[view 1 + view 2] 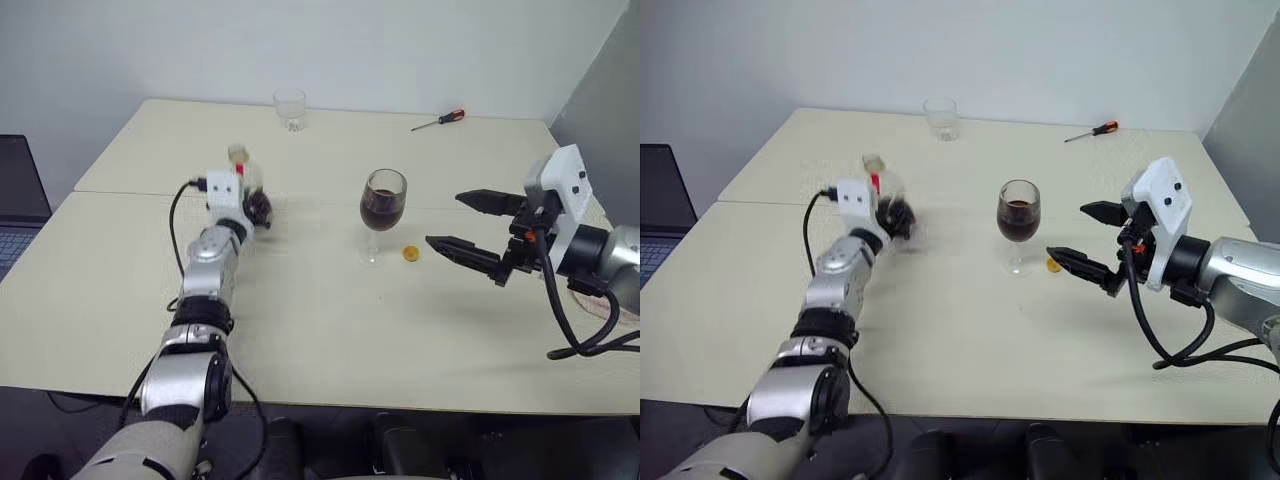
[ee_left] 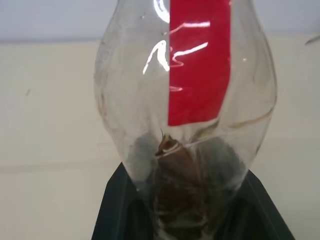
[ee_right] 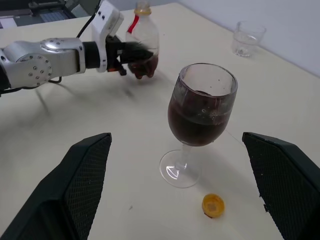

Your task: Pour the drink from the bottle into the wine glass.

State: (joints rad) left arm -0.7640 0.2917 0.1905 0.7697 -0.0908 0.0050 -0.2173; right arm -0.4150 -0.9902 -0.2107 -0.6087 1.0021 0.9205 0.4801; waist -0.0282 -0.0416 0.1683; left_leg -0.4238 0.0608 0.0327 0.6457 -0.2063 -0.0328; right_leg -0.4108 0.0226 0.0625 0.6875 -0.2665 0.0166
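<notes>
Right wrist view tells most of the story: the glass (image 3: 200, 117) stands upright mid-table with the drink (image 3: 196, 125) filling a good part of its bowl, so I'd say the pour itself is basically done. The bottle (image 3: 144, 46) is over on the robot's left, well apart from the glass, upright and nearly empty, just a dark bit left in the base. The left gripper (image 1: 256, 208) is clamped tight around the bottle's lower body, holding it level from the side, which makes sense if it's parking the bottle back on the table (image 1: 330, 330) rather than tipping it. Can't tell if the base is actually touching down yet.

The right gripper (image 1: 463, 222) hangs near the glass on its right side, jaws spread wide with nothing between them, probably there to steady the glass if needed. The cap (image 3: 213, 205) lies on the table just beside the glass foot. A tumbler (image 1: 290, 108) and a screwdriver (image 1: 438, 121) sit at the far edge, out of the way.
</notes>
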